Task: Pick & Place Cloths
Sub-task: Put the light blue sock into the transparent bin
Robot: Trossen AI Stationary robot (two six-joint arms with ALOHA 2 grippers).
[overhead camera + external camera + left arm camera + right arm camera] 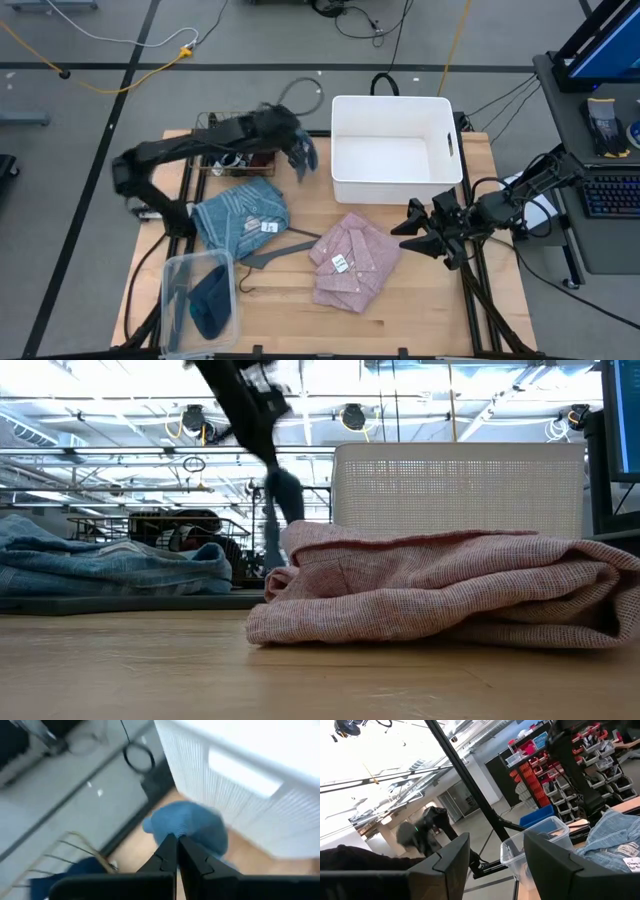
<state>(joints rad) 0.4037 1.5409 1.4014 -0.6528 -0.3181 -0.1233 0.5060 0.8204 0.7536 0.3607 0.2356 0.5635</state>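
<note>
From above, the left gripper dangles a grey-blue cloth beside the white bin, the low view shows it hanging clear of the table, the left wrist view shows fingers pinched on it, and the right gripper waits open.

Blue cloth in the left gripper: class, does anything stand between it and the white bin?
Nothing visible does. The left gripper, fingers shut on the blue cloth, holds it raised just left of the white bin; only the bin's own near wall remains to clear.
</note>
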